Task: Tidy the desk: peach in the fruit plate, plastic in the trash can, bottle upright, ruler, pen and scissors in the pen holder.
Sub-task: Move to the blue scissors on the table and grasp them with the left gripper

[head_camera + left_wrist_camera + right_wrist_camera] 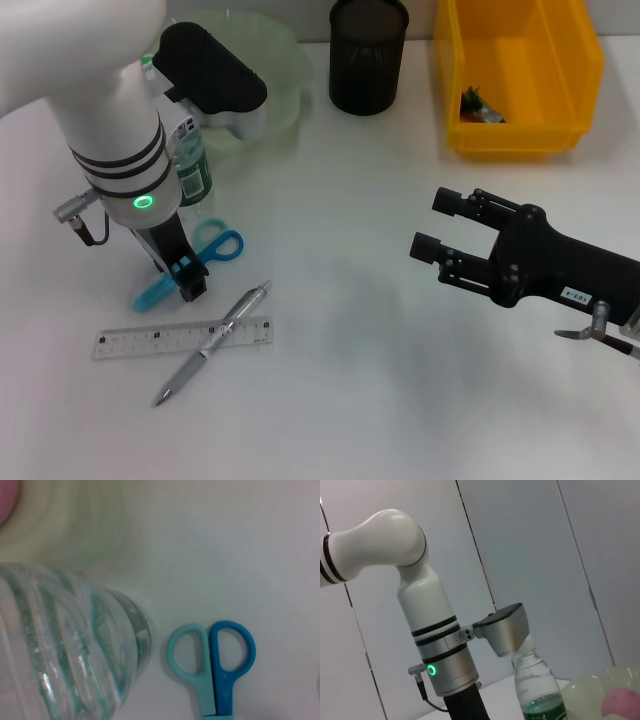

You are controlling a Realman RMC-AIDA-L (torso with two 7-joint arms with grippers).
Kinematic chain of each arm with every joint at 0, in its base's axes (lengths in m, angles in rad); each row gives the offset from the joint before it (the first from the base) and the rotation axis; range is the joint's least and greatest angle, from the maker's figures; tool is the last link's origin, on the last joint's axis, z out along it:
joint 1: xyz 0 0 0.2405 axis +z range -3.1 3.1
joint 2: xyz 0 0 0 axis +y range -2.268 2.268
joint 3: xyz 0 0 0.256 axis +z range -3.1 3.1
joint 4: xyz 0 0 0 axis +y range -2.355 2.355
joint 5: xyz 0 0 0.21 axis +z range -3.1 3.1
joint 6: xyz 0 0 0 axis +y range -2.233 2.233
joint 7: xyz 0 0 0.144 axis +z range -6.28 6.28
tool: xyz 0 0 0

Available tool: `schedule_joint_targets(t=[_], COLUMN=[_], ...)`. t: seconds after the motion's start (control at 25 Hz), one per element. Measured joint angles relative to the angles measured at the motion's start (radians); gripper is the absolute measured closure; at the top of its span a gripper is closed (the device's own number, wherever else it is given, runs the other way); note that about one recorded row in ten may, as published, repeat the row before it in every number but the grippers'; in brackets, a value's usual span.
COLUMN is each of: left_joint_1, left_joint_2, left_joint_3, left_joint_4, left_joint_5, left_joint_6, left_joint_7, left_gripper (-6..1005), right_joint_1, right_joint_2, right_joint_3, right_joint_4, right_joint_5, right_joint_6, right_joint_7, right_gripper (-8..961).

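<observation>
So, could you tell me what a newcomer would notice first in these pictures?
Probably the left gripper, lowered onto the blue scissors beside the upright bottle. Next, the pen lying across the ruler near the front, and the yellow bin at the back right.

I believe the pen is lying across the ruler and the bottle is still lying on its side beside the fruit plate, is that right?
Not quite: the bottle is standing upright, as the right wrist view shows, cap up beside the fruit plate. The rest holds: in the head view the pen lies across the ruler.
</observation>
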Motion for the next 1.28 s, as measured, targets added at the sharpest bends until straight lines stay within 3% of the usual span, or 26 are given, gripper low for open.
schedule_joint_targets(t=[0.56, 1.28], left_joint_1=[-0.003, -0.006], left_joint_2=[0.0, 0.0], left_joint_3=[0.004, 0.004], left_joint_4=[0.0, -0.011], left_joint_5=[-0.004, -0.003], left_joint_6=[-0.006, -0.011], left_joint_7=[0.001, 0.001], left_gripper=[567, 714], right_joint_1=[0.0, 0.002], right_joint_2=[0.0, 0.0], right_joint_3=[0.001, 0.001], right_joint_4=[0.0, 0.0], right_joint_5=[0.0, 0.0], right_joint_6=[0.0, 0.0], right_joint_7=[0.002, 0.004], right_gripper=[224, 226])
